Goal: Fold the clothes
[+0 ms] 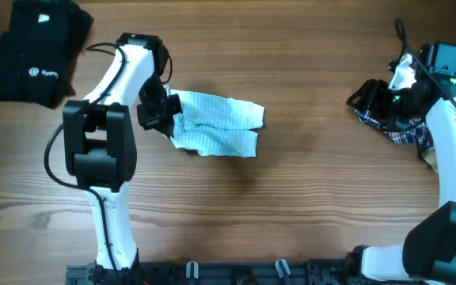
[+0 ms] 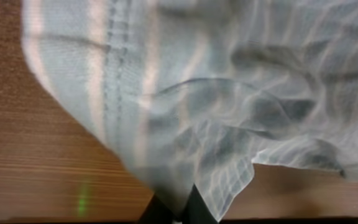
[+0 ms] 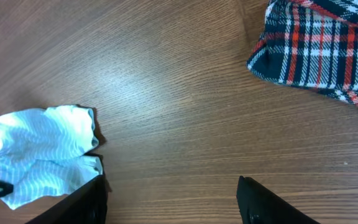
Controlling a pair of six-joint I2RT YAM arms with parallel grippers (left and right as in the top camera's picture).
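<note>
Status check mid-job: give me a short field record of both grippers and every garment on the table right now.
left gripper: shut, pinching the left edge of the striped garment
right gripper: open, holding nothing, over bare wood
striped garment: pale blue, rumpled, mid-table, not folded
plaid shirt: bunched at the right edge of the table, by the right arm
black garments: piled in the far left corner, untouched
table: wood

Your left gripper [image 1: 168,112] is pinched closed left of centre; your right gripper [image 3: 171,198], far right, holds jaws apart.
</note>
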